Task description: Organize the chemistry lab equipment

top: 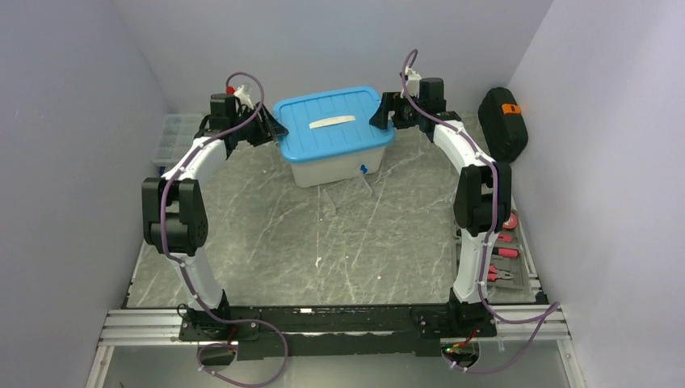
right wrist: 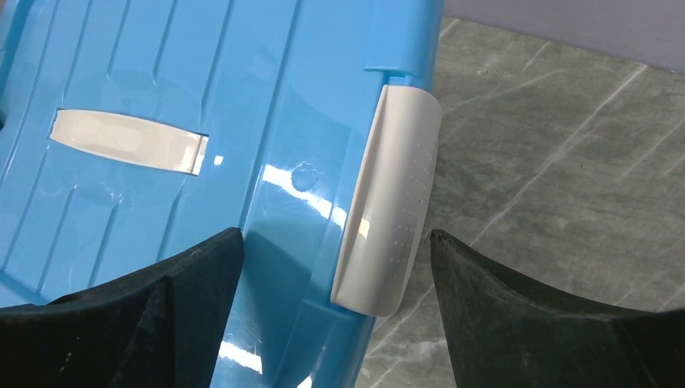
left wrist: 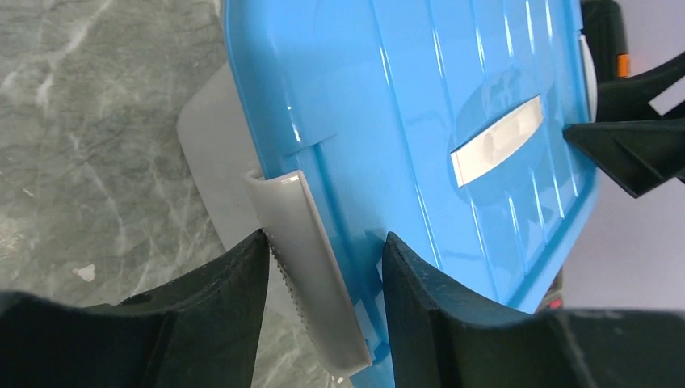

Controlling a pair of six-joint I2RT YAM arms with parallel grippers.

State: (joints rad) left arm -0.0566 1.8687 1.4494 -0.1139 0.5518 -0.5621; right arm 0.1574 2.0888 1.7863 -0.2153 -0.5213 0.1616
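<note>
While the blue plastic lid (top: 307, 133) hides what the translucent bin (top: 323, 170) holds, our left gripper (left wrist: 325, 236) is closed on one white latch and the lid edge, and our right gripper (right wrist: 337, 233) straddles the other latch (left wrist: 303, 267), jaws spread.

Pale lavender walls (top: 73, 121) enclose the grey marbled tabletop (top: 323, 250) on its left, far and right sides; an aluminium rail (top: 137, 327) runs along its near edge; light is even

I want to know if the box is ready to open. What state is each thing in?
Blue lid: shut on the tub.
Left latch: looks clipped down.
Right latch: looks clipped down, untouched.
Left gripper: closed on the left latch and lid edge.
Right gripper: open, straddling the right latch.
Black case: shut.
</note>
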